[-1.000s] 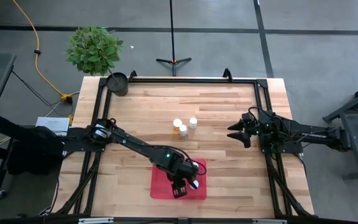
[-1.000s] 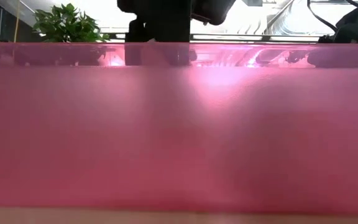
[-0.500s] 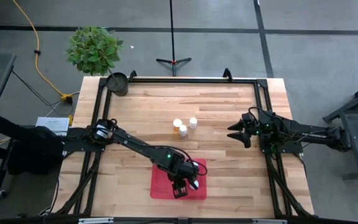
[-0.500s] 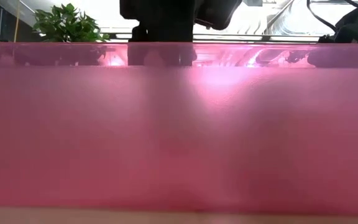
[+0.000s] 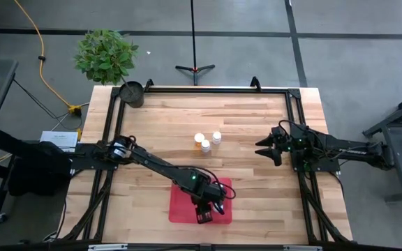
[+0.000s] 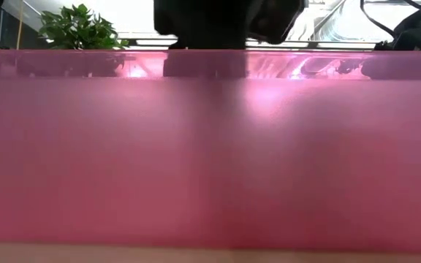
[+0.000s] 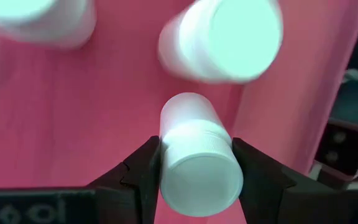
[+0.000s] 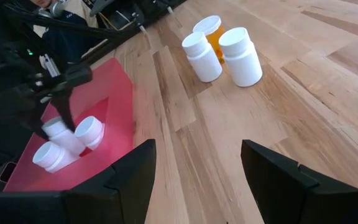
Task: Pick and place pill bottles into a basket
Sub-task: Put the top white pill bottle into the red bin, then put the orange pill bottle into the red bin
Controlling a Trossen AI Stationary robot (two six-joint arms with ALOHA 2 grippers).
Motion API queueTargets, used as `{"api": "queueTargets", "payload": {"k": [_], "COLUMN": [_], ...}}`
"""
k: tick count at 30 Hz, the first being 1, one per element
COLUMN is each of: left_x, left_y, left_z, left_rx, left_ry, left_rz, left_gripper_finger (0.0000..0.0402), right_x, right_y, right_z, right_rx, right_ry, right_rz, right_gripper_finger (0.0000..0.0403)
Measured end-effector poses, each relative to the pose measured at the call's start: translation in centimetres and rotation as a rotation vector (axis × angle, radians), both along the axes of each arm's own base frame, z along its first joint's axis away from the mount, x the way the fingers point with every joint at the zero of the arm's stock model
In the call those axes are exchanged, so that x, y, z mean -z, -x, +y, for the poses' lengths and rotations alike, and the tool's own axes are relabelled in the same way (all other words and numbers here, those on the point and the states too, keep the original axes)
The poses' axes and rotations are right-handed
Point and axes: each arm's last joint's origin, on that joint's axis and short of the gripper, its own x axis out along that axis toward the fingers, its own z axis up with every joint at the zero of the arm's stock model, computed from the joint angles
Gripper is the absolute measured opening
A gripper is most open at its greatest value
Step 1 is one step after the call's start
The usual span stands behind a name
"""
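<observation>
The basket point(image 5: 199, 201) lies at the table's point(image 5: 159, 125) near edge, about midway along it. The left gripper point(image 7: 194, 171) is low inside it, clamped on a white pill bottle point(image 7: 197, 165) just above the red floor. Over the last second the gripper has sunk a little, and the white cap that showed beside it from above is now hidden under the arm. That looks like the last lowering before release, so this bottle is all but placed. Two more white bottles point(image 8: 67, 143) lie in the basket beside the held one.

Farther in, near the table's middle, three bottles point(image 5: 206, 141) stand close together, one of them amber point(image 8: 211, 32); these are left to fetch. The right gripper point(image 5: 262, 148) waits by the right edge, its fingers spread and empty.

No label, brand or writing can be read on any bottle or on the basket.
</observation>
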Motion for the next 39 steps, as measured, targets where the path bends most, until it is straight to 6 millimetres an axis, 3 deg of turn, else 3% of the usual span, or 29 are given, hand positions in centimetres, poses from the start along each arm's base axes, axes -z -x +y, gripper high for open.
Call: {"api": "queueTargets", "payload": {"k": [16,26,39], "left_x": [-0.36,-0.48,-0.6], "left_y": [-0.35,-0.64,-0.9], "left_z": [0.14,0.02,-0.06], "left_rx": [0.004,0.016,0.018], "left_ry": [0.022,0.038,0.041], "left_rz": [-0.022,-0.055,-0.089], "left_gripper_finger": [0.0202,0.0262,0.027], "right_x": [0.19,0.17,0.16], "right_y": [-0.1,-0.09,-0.1], "right_z": [-0.02,-0.01,0.05], "right_rx": [-0.003,-0.003,-0.022], "right_ry": [-0.002,-0.003,-0.017], "right_rz": [0.021,0.019,0.017], "right_gripper_finger": [0.0226,0.0226,0.0226]}}
